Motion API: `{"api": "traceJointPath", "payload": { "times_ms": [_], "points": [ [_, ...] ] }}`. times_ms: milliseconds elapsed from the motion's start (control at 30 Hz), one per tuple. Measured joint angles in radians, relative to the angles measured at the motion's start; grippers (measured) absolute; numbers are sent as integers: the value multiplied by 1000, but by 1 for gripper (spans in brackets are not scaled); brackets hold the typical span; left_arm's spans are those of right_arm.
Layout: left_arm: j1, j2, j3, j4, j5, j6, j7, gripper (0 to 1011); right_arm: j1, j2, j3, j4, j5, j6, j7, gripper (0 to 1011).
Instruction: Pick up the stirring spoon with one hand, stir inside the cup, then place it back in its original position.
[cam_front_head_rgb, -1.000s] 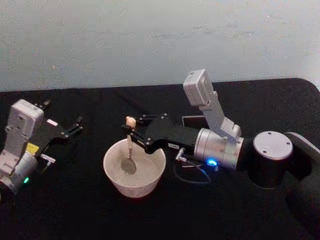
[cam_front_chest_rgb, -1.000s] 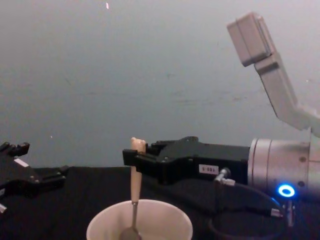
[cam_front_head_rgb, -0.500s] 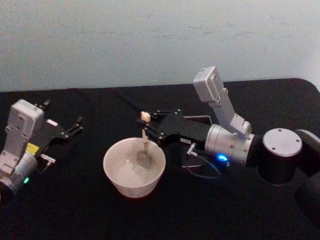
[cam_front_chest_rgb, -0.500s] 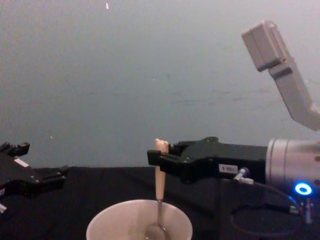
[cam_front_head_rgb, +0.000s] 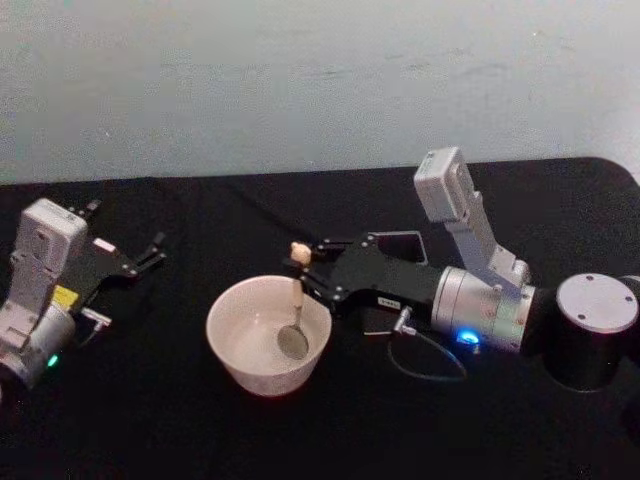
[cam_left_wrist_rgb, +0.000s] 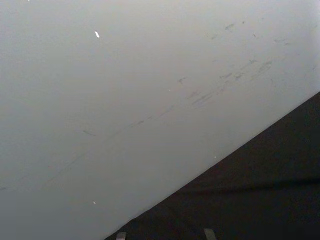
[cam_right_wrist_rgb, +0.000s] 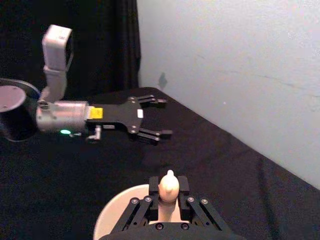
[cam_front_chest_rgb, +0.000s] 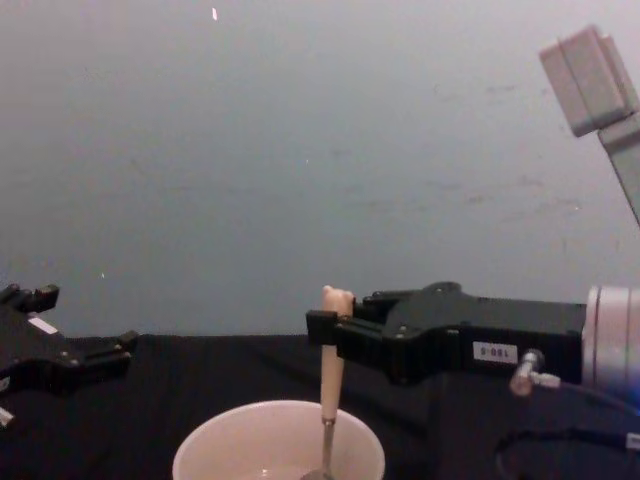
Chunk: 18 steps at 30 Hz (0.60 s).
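Right gripper (cam_front_head_rgb: 303, 265) reaches in from the cup's right side, level and above its far-right rim. Its fingers are clamped together on the upper handle of the stirring spoon (cam_front_head_rgb: 296, 302), just under the small bear head. In my right wrist view the bear head pokes up between the two closed finger pads (cam_right_wrist_rgb: 181, 186).

The spoon hangs nearly upright, tilted slightly. Its beige handle is above the rim and its thin neck runs down into the cup (cam_front_head_rgb: 228, 305). The dark metal bowl is inside the cup, low against the inner wall on the right-hand side. From the chest view the bowl is cut off by the picture's lower edge, so I cannot tell from there whether the bowl touches the bottom. I also cannot tell whether the cup holds anything.

The cup stands upright on the black worktop (cam_front_head_rgb: 150, 420), roughly midway between my two arms.

Left gripper (cam_front_head_rgb: 122, 228) is well to the left of the cup, over the worktop, idle. Its fingers are spread apart and hold nothing, and they point roughly toward the far wall.

A dark square-edged holder (cam_front_head_rgb: 405, 242) sits on the worktop to the right of the cup and farther back. It is partly hidden behind my right arm.

A pale wall (cam_front_head_rgb: 300, 80) rises beyond the cup at the worktop's far edge.
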Motion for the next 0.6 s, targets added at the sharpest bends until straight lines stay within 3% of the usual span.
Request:
{"api": "traceJointPath", "payload": {
  "times_ms": [600],
  "points": [
    [0,0,0,0,0,0,0,1001,1,-21,1,-28,40,9,-34,221]
  ]
}}
